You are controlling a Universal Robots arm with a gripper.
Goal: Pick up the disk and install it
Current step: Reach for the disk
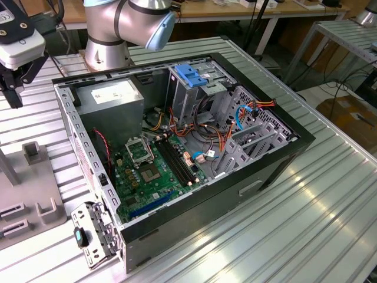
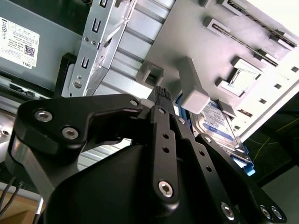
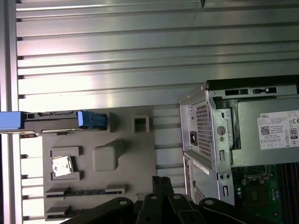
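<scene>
While the gripper (image 2: 162, 93) is hanging over the grey holder (image 3: 121, 140) with its fingers pressed together on nothing, the pick-up is only at its approach — nothing is touching the disk (image 2: 219, 122). In the first wrist view the disk is sitting at the side of the holder away from the gripper. It is seemingly standing on edge in a slot, with blue rails running along its edges and its labelled face showing in the second wrist view. It is lying apart from the fingertips, and a raised grey block (image 2: 194, 95) of the holder is standing between them in that view. Judging from this, the grasp is calling for the fingers to be spread and lined up across the thin body, clear of the rails and slot walls. Beyond the holder the open case (image 1: 253, 177) is lying on the ribbed surface (image 1: 306, 236), its board exposed. Farther back inside it, the cage (image 1: 182, 100) under a blue bracket (image 1: 191, 73) is standing beside the power supply (image 1: 112, 97) — probably the place the disk is meant for, though that is a guess. The arm's base (image 1: 106, 47) is rising behind the case.
</scene>
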